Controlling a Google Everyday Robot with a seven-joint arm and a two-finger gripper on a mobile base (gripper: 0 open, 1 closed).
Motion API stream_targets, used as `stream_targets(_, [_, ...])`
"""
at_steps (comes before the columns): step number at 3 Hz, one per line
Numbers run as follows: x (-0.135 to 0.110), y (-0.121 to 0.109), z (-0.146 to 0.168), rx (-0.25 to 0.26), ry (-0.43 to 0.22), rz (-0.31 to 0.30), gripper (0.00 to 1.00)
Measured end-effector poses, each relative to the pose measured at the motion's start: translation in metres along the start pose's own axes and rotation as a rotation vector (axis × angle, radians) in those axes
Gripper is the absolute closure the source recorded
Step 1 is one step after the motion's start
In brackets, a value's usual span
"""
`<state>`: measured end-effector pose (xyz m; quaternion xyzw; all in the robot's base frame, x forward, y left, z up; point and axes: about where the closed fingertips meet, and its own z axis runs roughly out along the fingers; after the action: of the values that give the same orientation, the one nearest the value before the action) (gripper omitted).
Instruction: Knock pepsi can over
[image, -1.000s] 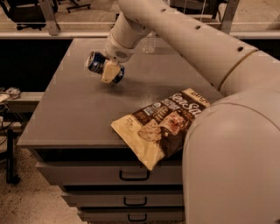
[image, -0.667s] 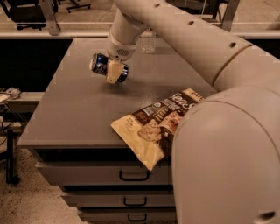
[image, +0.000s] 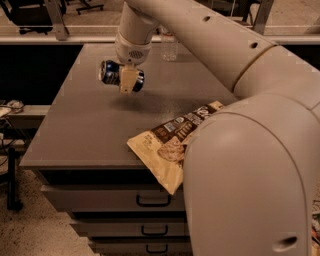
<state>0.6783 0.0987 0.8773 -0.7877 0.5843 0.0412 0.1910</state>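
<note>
The pepsi can (image: 111, 72) is dark blue and lies on its side, its length running left to right, over the far left part of the grey table (image: 90, 130). My gripper (image: 126, 79) reaches down from the white arm and is opening at the can; one tan finger (image: 128, 81) crosses the can's front. A shadow on the table under the can suggests it hangs slightly above the surface.
A clear plastic water bottle (image: 169, 47) stands at the table's far edge, right of the gripper. A brown and cream snack bag (image: 167, 150) lies at the front edge, overhanging the drawers (image: 150, 200). My arm's large white elbow (image: 250, 175) fills the right foreground.
The can and gripper are in about the same place as before. The arm's elbow has swung further into the foreground.
</note>
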Motion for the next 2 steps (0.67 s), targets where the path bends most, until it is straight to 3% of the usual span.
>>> stream_targets(1, [-0.021, 0.003, -0.011, 0.002, -0.017, -0.059, 0.16])
stream_targets(2, [-0.038, 0.006, -0.02, 0.003, -0.032, -0.109, 0.0])
